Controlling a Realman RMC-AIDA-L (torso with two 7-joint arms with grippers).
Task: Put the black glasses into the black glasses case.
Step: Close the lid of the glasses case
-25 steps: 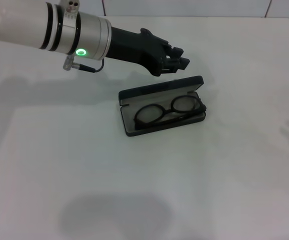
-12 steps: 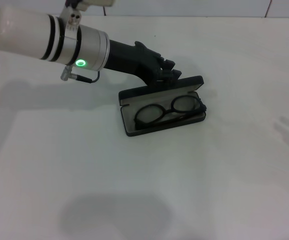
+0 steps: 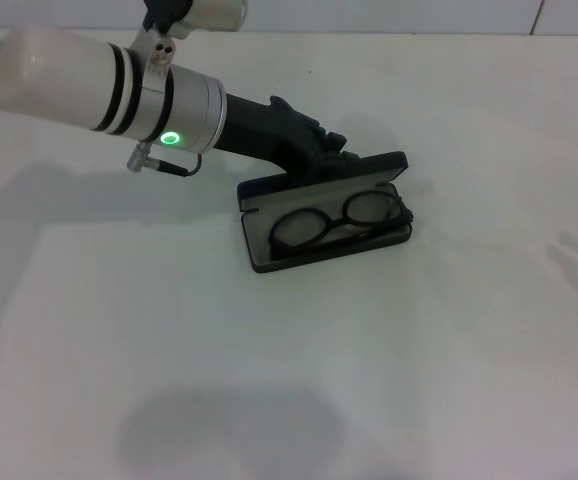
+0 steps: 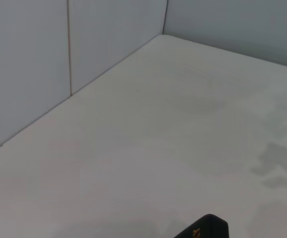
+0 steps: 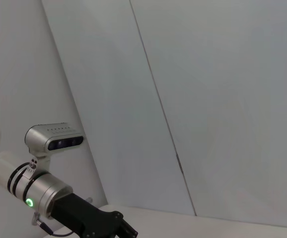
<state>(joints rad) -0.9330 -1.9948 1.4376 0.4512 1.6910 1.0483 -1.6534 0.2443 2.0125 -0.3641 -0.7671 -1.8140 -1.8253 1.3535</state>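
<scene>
1. Black on black: the glasses [image 3: 337, 222] lie folded inside the open case [image 3: 326, 214], lenses up on the grey lining, with one temple end poking just over the case's right rim.
2. Our left gripper [image 3: 331, 158] sits behind the raised lid, touching or very nearly touching its back edge. We cannot tell from these views whether its jaws are spread or pressed together.
3. We judge the glasses placed, and the lid's closing as what remains.
4. Risks: if we push the lid down while that temple end overhangs the rim, the lid could pinch it or fail to seat. A push aimed too low on the lid could slide the whole case toward us across the table [image 3: 449, 340] rather than fold it.
5. Only the head view shows the glasses. The left wrist view catches just a black fingertip of our left gripper with an orange mark. The right wrist view shows the left arm against the wall, and nothing of our right gripper.
</scene>
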